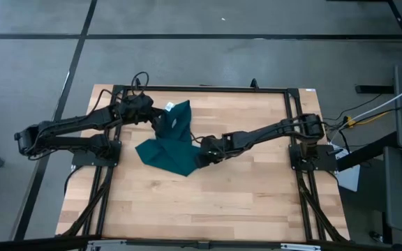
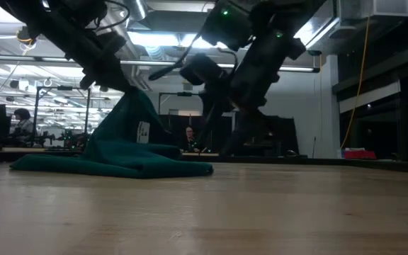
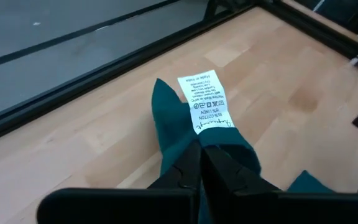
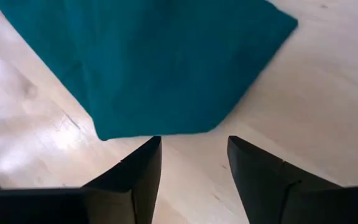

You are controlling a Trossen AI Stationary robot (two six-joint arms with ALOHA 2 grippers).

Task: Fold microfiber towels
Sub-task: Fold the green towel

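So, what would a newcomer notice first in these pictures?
First, the dark green towel near the middle of the wooden table, with one corner pulled up into a peak. The left gripper is shut on that corner, just below the white label. The right gripper is open over the table, beside the towel's other edge.

One teal towel [image 1: 168,143] lies on one wooden counter [image 1: 222,195], bearing one white label [image 3: 205,101]. Two arms reach in, each with one pincer: the left pincer [image 3: 201,163] with two fingers pinched on the cloth, the right pincer [image 4: 194,163] with two fingers spread.
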